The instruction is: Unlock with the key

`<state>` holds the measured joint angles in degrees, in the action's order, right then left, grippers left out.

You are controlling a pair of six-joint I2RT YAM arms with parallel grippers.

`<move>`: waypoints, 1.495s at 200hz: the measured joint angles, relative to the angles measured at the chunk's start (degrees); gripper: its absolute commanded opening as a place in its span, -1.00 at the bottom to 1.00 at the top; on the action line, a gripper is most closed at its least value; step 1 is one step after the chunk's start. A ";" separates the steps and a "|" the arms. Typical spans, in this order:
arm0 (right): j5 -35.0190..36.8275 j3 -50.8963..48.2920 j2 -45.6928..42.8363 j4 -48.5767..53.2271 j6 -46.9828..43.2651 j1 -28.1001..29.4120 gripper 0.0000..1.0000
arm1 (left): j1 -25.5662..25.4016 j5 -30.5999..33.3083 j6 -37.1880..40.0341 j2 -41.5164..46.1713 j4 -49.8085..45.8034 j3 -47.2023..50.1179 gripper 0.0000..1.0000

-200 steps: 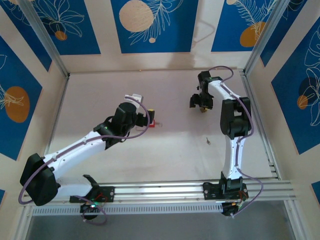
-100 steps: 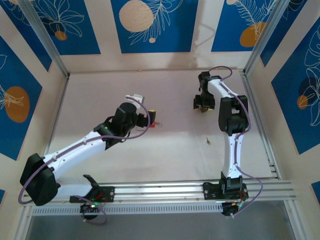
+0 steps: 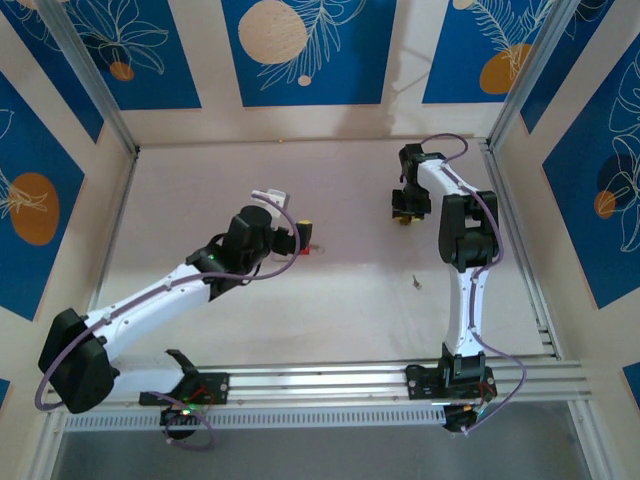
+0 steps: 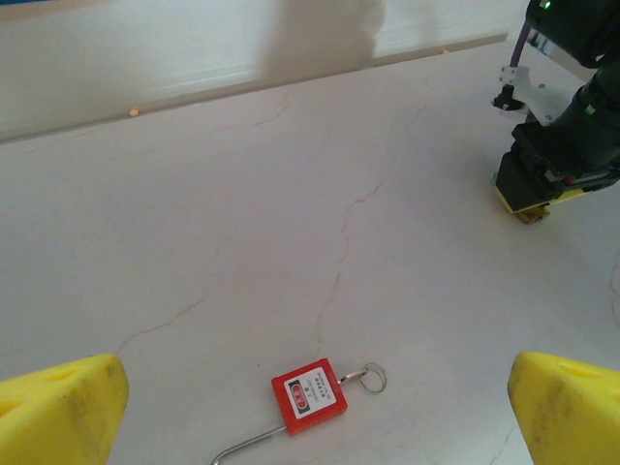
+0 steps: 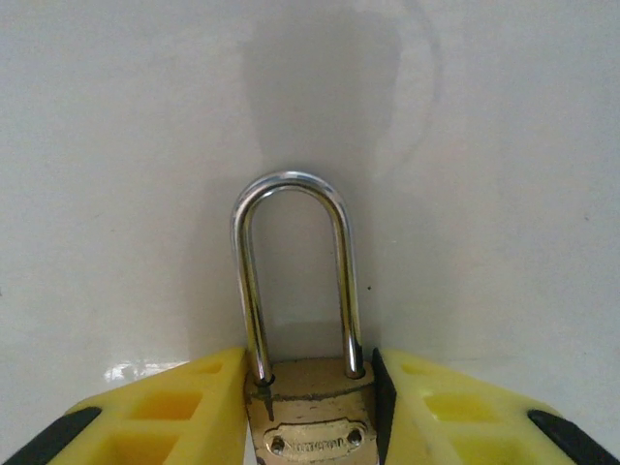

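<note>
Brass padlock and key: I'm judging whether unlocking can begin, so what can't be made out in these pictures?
- Right wrist view: the brass padlock has its lower body cut off by the bottom edge, and the right pincer covers its sides.
- Top view: the key is too small to show its teeth or which way it points.
- Left wrist view: the red padlock has its shackle tip cut off by the bottom edge.

My left arm (image 3: 160, 290) angles inward, left gripper (image 4: 312, 407) spread wide. My right arm (image 3: 466, 295) reaches far ahead, right gripper (image 3: 405, 211) clamping the brass padlock (image 5: 310, 421).
</note>
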<state>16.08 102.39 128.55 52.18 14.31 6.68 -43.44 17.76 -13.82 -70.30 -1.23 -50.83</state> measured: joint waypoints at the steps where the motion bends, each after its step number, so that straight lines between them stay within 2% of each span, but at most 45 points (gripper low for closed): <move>1: -0.02 -0.02 0.00 0.00 0.02 0.00 -0.24 | 0.00 -0.02 0.04 0.02 0.00 0.02 0.99; 16: -0.59 -0.04 -0.07 -0.07 0.72 0.13 -0.08 | 0.00 -0.07 0.44 0.31 0.28 0.02 0.99; 36: -0.98 -0.04 -0.07 -0.04 1.01 0.52 -0.06 | -0.09 -0.22 0.68 0.48 0.42 0.02 0.99; 76: -1.01 -0.04 -0.11 -0.09 0.83 0.83 -0.38 | -0.20 -0.20 0.87 0.48 0.42 0.02 0.99; 152: -0.55 -5.66 -4.26 -3.39 0.96 2.56 -0.42 | -0.20 0.28 2.43 0.48 0.44 0.02 1.00; 227: -0.02 -14.29 -10.51 -6.99 0.37 11.13 -0.40 | -0.20 5.86 8.22 0.24 2.60 0.66 0.99; 275: -0.13 -22.14 -18.95 -8.90 0.61 16.59 -0.39 | -0.20 7.89 9.90 -1.18 3.48 1.07 0.99; 299: 0.04 -25.70 -22.86 -9.97 1.27 21.22 -0.38 | -0.20 8.50 9.94 -1.18 4.24 1.36 0.99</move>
<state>16.12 76.69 105.69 42.22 15.57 27.90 -43.64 26.26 -3.88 -71.48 3.01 -49.47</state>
